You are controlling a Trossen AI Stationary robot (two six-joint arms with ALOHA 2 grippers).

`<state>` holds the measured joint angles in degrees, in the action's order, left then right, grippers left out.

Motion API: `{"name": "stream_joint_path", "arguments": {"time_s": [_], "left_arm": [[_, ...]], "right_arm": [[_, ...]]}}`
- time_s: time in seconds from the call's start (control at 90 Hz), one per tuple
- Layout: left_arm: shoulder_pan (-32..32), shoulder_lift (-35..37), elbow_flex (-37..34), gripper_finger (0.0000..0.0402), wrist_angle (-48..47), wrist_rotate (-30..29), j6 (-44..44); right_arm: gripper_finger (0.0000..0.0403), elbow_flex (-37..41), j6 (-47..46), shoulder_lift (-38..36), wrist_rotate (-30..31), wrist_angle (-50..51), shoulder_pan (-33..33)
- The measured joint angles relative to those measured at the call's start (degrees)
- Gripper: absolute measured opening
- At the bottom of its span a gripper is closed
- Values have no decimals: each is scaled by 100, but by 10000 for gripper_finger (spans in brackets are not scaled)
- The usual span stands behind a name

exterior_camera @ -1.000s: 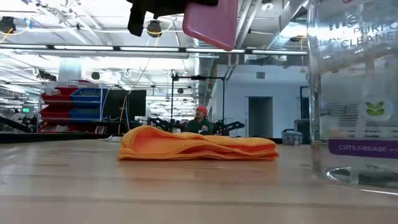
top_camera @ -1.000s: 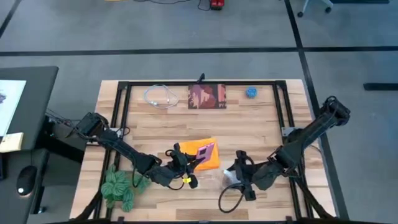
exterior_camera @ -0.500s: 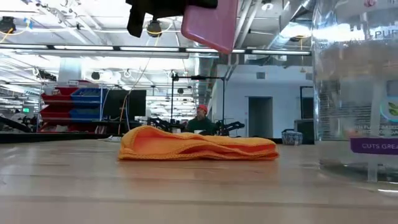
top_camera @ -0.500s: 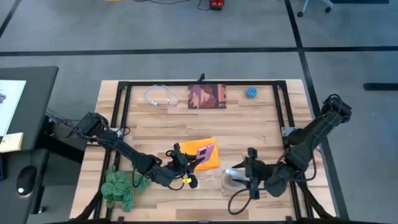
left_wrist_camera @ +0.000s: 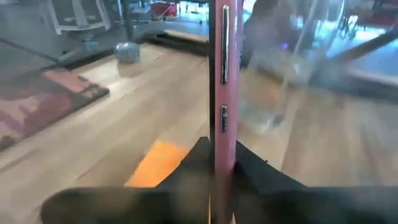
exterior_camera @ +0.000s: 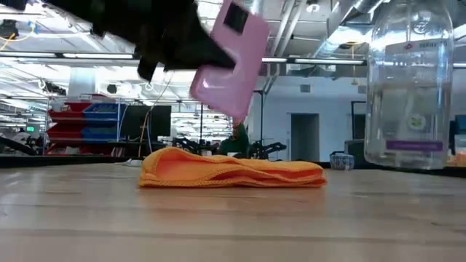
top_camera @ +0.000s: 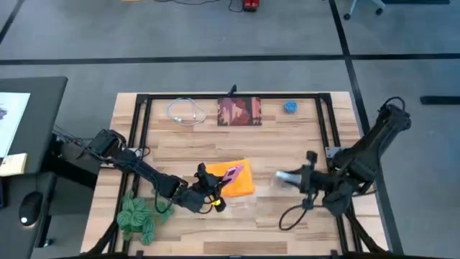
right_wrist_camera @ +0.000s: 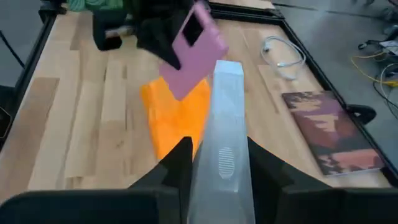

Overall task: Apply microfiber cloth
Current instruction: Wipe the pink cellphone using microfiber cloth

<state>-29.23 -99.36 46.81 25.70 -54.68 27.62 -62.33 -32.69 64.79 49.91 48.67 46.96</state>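
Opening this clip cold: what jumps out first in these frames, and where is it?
The pink-cased phone, shut in the left pincer and tilted in the air just above the bright orange microfiber cloth, which lies rumpled on the wooden table near its front middle. Next comes the clear cleaner bottle, gripped by the right pincer and carried above the table to the cloth's right.

Left arm reaches low across the near side of the table; left gripper (top_camera: 215, 188) clamped on a pink phone (top_camera: 231, 173), held tilted in the air. Right arm bent in from the right edge; right gripper (top_camera: 305, 178) clamped on a clear bottle (top_camera: 289, 177), lifted.
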Motion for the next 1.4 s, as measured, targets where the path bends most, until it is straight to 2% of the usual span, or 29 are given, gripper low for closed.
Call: {"name": "stream_joint_path", "arguments": {"time_s": [0.222, 0.367, 0.444, 0.656, 0.767, 1.056, 1.133, 1.211, 1.3, 1.4], "left_arm": [[145, -17, -947, 6, 961, 75, 61], [160, -17, -1205, 5, 1028, 243, 140], [162, -58, -1231, 5, 1049, 273, 200], [186, -599, -1125, 5, 1605, 291, 177], [186, -764, -1050, 5, 1778, 229, 74], [173, -749, -1049, 6, 1788, 204, 47], [171, -749, -1049, 7, 1721, 194, 214], [168, -741, -1049, 7, 1633, 171, 335], [166, -737, -1043, 7, 1446, 112, 609], [116, -727, -1036, 6, 1199, 44, 869]], "right_arm": [[83, 0, 14, -343, -12, 496, -188], [83, 0, 22, -333, -4, 731, -254], [92, 0, 14, -278, -7, 762, -254], [156, -17, 50, -177, 63, 833, -227], [179, -36, 275, -189, -112, 883, -242], [187, -972, 922, -229, -166, 1202, -242], [183, -1195, 1282, -205, -169, 857, -226], [179, -1257, 1874, -95, -276, 23, -165], [175, -1257, 2622, 210, -853, -1037, -253], [168, -1257, 3179, 793, -1845, -1969, -606]]}}
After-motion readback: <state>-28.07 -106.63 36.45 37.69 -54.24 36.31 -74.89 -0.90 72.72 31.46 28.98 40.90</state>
